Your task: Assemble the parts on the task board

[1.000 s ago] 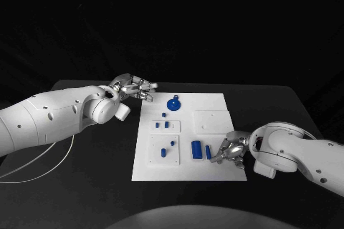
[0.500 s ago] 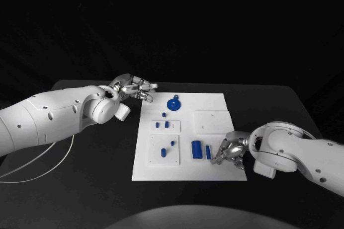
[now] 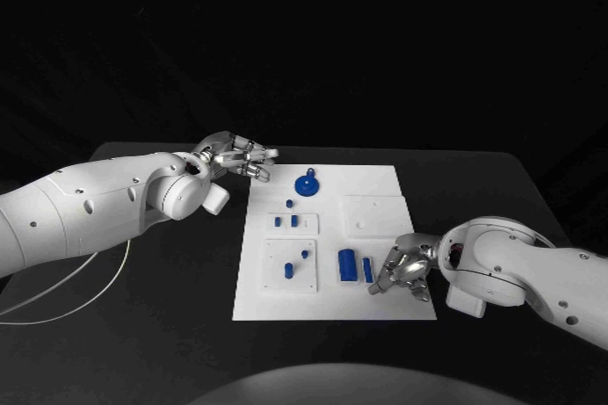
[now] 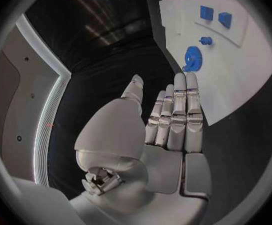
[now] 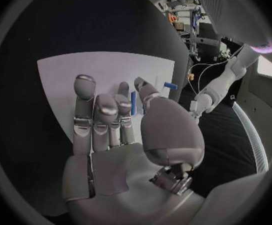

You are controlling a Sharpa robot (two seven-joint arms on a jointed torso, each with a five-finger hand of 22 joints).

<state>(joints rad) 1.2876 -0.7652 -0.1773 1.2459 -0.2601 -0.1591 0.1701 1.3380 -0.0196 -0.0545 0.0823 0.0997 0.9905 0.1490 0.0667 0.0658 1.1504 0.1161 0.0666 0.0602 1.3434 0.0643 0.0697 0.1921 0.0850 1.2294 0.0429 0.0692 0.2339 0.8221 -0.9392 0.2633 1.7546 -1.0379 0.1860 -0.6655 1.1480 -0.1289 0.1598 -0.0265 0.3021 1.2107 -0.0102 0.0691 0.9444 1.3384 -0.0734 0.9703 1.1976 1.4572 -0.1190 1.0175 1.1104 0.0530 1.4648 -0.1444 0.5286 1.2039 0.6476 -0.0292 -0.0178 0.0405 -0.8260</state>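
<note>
The white task board (image 3: pixel 380 181) lies in the middle of the black table. A blue knob part (image 3: pixel 307 185) stands near its far edge, and two small blue pieces (image 3: pixel 285 220) sit in a raised plate. A blue cylinder (image 3: pixel 346 263) and a slim blue bar (image 3: pixel 367 268) lie near the front. My right hand (image 3: pixel 403 271) hovers over the board's near right part, fingertips next to the slim bar, holding nothing. In the right wrist view its fingers (image 5: pixel 105 120) are curled over the board (image 5: pixel 105 70), with the blue bar (image 5: pixel 133 102) just beyond them. My left hand (image 3: pixel 238 159) stays off the far left corner, empty (image 4: pixel 167 125).
Another raised plate (image 3: pixel 290 266) at the front left carries two small blue pieces. A plain white plate (image 3: pixel 376 213) sits at the right middle. A pale cable (image 3: pixel 76 286) loops on the table at the left. The left wrist view shows the knob (image 4: pixel 192 59).
My right hand has crept a little to the left, closer to the slim blue bar. The left hand and the parts have not moved.
</note>
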